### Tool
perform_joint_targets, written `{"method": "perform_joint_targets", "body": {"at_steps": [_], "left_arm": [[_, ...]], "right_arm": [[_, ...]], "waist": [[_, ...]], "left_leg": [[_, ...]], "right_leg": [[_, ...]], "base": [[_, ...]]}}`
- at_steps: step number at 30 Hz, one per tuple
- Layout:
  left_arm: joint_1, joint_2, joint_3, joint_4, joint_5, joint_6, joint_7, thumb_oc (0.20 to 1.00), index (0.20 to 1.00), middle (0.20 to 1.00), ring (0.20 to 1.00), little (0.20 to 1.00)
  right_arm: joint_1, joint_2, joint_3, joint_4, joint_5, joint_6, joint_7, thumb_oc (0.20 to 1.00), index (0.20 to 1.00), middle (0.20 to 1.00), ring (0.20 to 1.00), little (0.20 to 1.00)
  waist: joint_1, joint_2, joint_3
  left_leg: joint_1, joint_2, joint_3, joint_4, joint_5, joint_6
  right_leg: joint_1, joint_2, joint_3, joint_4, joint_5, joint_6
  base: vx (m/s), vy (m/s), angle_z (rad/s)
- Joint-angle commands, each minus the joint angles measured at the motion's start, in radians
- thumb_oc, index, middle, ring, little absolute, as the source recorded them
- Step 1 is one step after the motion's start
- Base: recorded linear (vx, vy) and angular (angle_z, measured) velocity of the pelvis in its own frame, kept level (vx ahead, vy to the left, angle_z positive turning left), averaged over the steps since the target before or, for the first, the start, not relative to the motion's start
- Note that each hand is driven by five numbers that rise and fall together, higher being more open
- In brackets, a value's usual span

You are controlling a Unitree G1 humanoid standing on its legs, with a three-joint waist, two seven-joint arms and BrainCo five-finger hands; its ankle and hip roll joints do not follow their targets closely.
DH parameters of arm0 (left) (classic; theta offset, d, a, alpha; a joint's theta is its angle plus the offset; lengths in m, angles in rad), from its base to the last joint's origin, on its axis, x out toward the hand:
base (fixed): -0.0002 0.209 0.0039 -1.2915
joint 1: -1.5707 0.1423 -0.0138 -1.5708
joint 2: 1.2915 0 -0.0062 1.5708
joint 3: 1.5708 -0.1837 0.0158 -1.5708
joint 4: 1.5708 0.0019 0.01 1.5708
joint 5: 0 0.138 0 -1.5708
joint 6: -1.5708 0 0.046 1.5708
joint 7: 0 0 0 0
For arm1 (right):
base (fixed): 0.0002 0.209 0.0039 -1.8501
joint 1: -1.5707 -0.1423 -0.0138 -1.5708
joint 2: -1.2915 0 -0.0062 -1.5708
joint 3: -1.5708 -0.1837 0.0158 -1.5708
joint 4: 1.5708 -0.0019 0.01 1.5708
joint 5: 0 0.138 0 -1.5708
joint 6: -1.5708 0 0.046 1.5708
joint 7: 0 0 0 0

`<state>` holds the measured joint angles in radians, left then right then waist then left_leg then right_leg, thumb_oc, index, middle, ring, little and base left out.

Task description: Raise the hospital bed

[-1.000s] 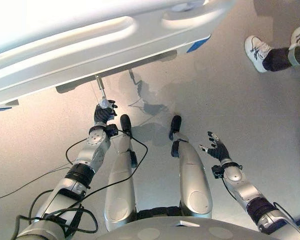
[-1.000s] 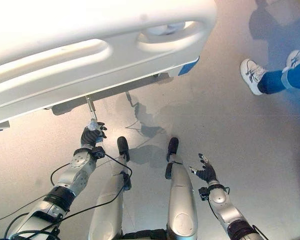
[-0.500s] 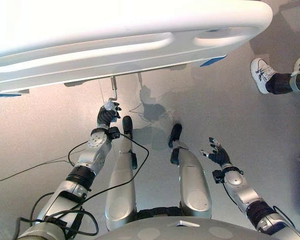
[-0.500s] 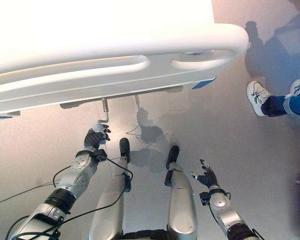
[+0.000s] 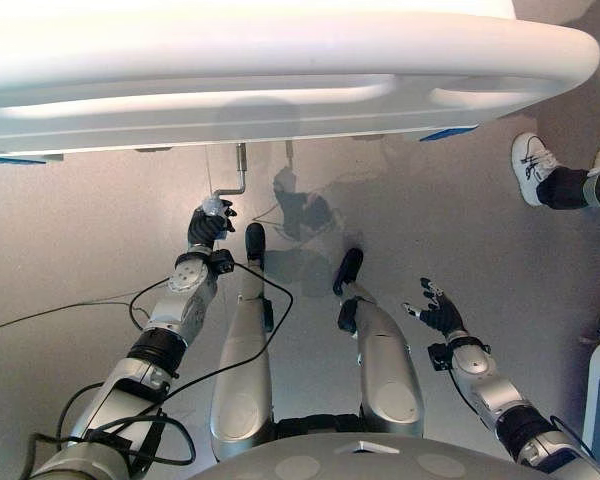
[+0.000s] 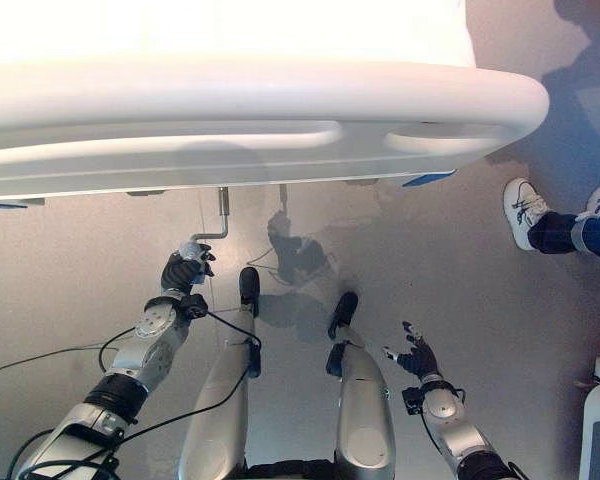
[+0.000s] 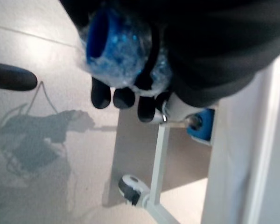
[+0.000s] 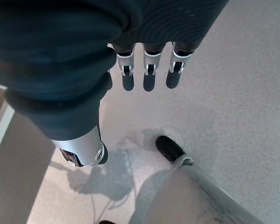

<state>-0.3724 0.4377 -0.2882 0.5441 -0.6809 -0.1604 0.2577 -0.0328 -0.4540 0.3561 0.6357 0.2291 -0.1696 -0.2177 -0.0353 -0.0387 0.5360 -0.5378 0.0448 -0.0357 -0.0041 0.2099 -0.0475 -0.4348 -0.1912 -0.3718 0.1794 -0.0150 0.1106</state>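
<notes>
eye views: left hand clenched on the crank handle under the hospital bed, at 11 o'clock from the robot. crank arm has swung out to the left over the last second, so cranking is underway. left wrist: fingers wrapped round the blue grip. right wrist: right hand slack, empty.
</notes>
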Motion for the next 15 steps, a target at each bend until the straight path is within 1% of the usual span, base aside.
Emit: {"method": "perform_joint_targets", "body": {"at_steps": [1, 3, 4, 8, 9, 10, 11, 13, 15], "left_arm": [[0.017, 0.127, 0.140, 0.047, -0.004, -0.067, 0.068, 0.200, 0.200, 0.200, 0.200, 0.200], [-0.031, 0.143, 0.136, 0.113, 0.002, -0.056, 0.080, 0.200, 0.200, 0.200, 0.200, 0.200], [-0.032, 0.143, 0.136, 0.114, 0.002, -0.057, 0.079, 0.200, 0.200, 0.200, 0.200, 0.200], [-0.111, 0.161, 0.120, 0.187, 0.007, -0.050, 0.101, 0.200, 0.200, 0.200, 0.200, 0.200], [-0.159, 0.172, 0.108, 0.222, 0.010, -0.044, 0.108, 0.200, 0.200, 0.200, 0.200, 0.200], [-0.162, 0.173, 0.107, 0.224, 0.009, -0.045, 0.107, 0.200, 0.200, 0.200, 0.200, 0.200], [-0.215, 0.184, 0.096, 0.265, 0.011, -0.038, 0.118, 0.200, 0.200, 0.200, 0.200, 0.200], [-0.237, 0.191, 0.092, 0.283, 0.013, -0.040, 0.122, 0.200, 0.200, 0.200, 0.200, 0.200], [-0.283, 0.197, 0.081, 0.318, 0.015, -0.032, 0.134, 0.200, 0.200, 0.200, 0.200, 0.200]], "right_arm": [[0.060, -0.006, 0.000, -0.050, 0.007, -0.009, -0.011, 1.000, 1.000, 1.000, 1.000, 1.000], [0.058, -0.017, 0.009, -0.085, 0.015, -0.017, -0.019, 1.000, 1.000, 1.000, 1.000, 1.000], [0.058, -0.017, 0.009, -0.085, 0.015, -0.016, -0.019, 1.000, 1.000, 1.000, 1.000, 1.000], [0.054, -0.028, 0.023, -0.128, 0.027, -0.030, -0.030, 1.000, 1.000, 1.000, 1.000, 1.000], [0.048, -0.039, 0.031, -0.159, 0.026, -0.035, -0.036, 1.000, 1.000, 1.000, 1.000, 1.000], [0.047, -0.039, 0.030, -0.160, 0.026, -0.034, -0.036, 1.000, 1.000, 1.000, 1.000, 1.000], [0.041, -0.047, 0.042, -0.187, 0.031, -0.042, -0.048, 1.000, 1.000, 1.000, 1.000, 1.000], [0.038, -0.049, 0.046, -0.195, 0.032, -0.044, -0.051, 1.000, 1.000, 1.000, 1.000, 1.000], [0.040, -0.060, 0.053, -0.229, 0.031, -0.055, -0.062, 1.000, 1.000, 1.000, 1.000, 1.000]], "waist": [[0.034, -0.128, -0.017], [0.019, -0.144, -0.017], [0.019, -0.144, -0.017], [-0.003, -0.152, -0.016], [-0.016, -0.157, -0.016], [-0.015, -0.157, -0.016], [-0.029, -0.160, -0.016], [-0.034, -0.161, -0.016], [-0.049, -0.161, -0.016]], "left_leg": [[-0.025, -0.087, 0.077, 0.090, -0.117, 0.037], [-0.060, -0.084, 0.083, 0.102, -0.121, 0.036], [-0.062, -0.084, 0.084, 0.103, -0.121, 0.036], [-0.117, -0.081, 0.091, 0.118, -0.125, 0.035], [-0.147, -0.078, 0.093, 0.124, -0.125, 0.034], [-0.149, -0.078, 0.093, 0.125, -0.126, 0.034], [-0.179, -0.073, 0.097, 0.133, -0.124, 0.033], [-0.196, -0.072, 0.097, 0.135, -0.123, 0.033], [-0.223, -0.068, 0.097, 0.133, -0.118, 0.032]], "right_leg": [[-0.013, -0.026, 0.024, -0.127, 0.189, 0.071], [-0.045, -0.024, 0.029, -0.125, 0.189, 0.069], [-0.046, -0.024, 0.029, -0.125, 0.189, 0.069], [-0.102, -0.023, 0.036, -0.112, 0.187, 0.066], [-0.138, -0.022, 0.040, -0.102, 0.185, 0.064], [-0.140, -0.022, 0.041, -0.101, 0.185, 0.064], [-0.173, -0.022, 0.045, -0.092, 0.182, 0.062], [-0.193, -0.020, 0.049, -0.087, 0.183, 0.062], [-0.229, -0.018, 0.054, -0.081, 0.181, 0.060]], "base": [[0.01, 0.040, 0.01], [0.00, 0.000, 0.00], [0.00, 0.000, 0.00], [0.00, 0.002, -0.01], [-0.01, 0.001, -0.04], [0.00, 0.000, 0.00], [0.00, 0.000, 0.00], [-0.01, -0.015, -0.04], [0.00, -0.006, -0.02]]}}
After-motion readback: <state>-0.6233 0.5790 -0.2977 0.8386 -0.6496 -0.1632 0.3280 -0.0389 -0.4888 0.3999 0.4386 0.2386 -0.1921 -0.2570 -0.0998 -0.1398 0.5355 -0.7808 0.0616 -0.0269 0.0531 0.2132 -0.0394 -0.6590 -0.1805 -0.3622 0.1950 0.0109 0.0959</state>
